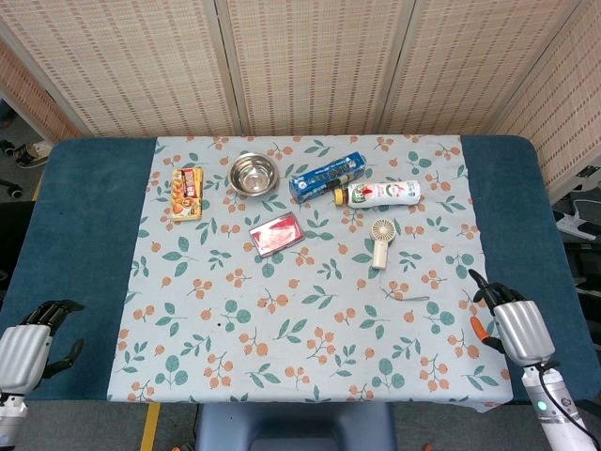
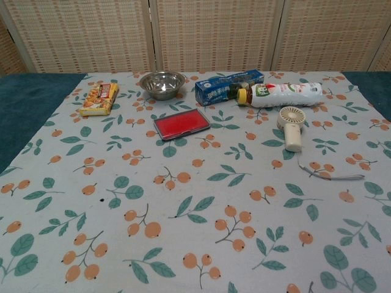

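We see our left hand (image 1: 33, 340) held above the near left corner of the dark blue table (image 1: 84, 207), fingers loosely curled and apart, holding nothing; our right hand (image 1: 507, 319) sits at the near right edge of the floral tablecloth (image 1: 310, 348), fingers spread, also empty. Nearest the right hand, though well apart, lies a small cream handheld fan (image 1: 380, 239) with a grey wrist cord. Beyond it sit a white plastic drink bottle (image 1: 380, 194), blue rectangular box (image 1: 325, 176), steel bowl (image 1: 254, 173), red flat case (image 1: 277, 234) and orange snack packet (image 1: 187, 194).
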Motion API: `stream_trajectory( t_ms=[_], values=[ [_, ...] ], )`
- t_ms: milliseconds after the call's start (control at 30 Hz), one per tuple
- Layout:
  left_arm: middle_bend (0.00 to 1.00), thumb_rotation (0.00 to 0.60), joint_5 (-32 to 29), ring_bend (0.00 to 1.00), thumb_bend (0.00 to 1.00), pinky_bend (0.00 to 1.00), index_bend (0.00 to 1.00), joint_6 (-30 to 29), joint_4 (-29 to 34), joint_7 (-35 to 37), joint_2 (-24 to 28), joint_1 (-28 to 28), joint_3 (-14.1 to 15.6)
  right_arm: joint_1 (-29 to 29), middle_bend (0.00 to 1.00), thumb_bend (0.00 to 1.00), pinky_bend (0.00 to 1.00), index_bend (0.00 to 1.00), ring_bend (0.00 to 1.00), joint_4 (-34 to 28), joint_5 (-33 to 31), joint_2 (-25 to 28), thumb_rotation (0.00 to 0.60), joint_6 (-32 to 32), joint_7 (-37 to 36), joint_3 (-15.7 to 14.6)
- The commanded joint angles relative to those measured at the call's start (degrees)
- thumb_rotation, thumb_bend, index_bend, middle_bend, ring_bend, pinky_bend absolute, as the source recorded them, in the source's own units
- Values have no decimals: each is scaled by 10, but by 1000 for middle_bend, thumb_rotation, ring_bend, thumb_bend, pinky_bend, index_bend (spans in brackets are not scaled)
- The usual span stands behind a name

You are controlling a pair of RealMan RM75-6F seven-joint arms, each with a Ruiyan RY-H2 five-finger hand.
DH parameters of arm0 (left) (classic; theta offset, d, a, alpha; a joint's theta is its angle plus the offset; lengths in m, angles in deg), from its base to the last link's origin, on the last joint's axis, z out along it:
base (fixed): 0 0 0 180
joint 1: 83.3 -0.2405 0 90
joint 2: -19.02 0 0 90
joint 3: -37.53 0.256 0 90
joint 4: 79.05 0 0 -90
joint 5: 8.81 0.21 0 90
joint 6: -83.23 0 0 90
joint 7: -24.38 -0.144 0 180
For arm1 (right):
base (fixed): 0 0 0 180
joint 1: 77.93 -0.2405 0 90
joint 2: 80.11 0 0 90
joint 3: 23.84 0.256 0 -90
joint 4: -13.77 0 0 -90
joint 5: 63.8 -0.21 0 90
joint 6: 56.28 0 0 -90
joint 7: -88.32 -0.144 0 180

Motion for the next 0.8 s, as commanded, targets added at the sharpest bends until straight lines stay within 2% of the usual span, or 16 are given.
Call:
stream_trajectory(
  t_ms=[33,167,233,333,400,467,600,800],
  values=[
    [254,600,0,202,353,364,283,7,-5,4,-3,3,0,3,401,296,405,0,247,-4,-2,0,600,-2,4,3],
    [255,600,-2,203,354,365,283,15,-10,11,-5,7,1,4,402,299,405,0,247,0,4,-4,600,-4,8,3],
    [255,600,-1,202,353,365,283,14,-11,16,-5,7,1,3,415,338,423,0,281,6,9,-8,600,-1,5,6],
    [255,600,-2,202,353,364,283,12,-16,22,-6,8,-2,-5,606,492,598,10,505,10,3,-16,600,-8,0,19],
    [255,600,-7,202,353,364,283,14,-22,25,-9,9,-5,-25,737,601,705,18,638,-3,-5,-11,600,-42,-3,27],
    [256,600,-11,202,353,365,284,19,-25,27,-12,11,-6,-49,787,669,737,18,683,-27,-24,-1,600,-90,1,39],
    [257,600,-6,202,354,366,283,20,-20,24,-9,11,-2,-94,800,706,742,3,692,-83,-80,23,600,-187,16,64],
    [258,600,-3,202,354,366,284,15,-12,16,-6,9,0,-163,804,736,742,0,695,-158,-218,47,600,-319,44,118]
  ],
)
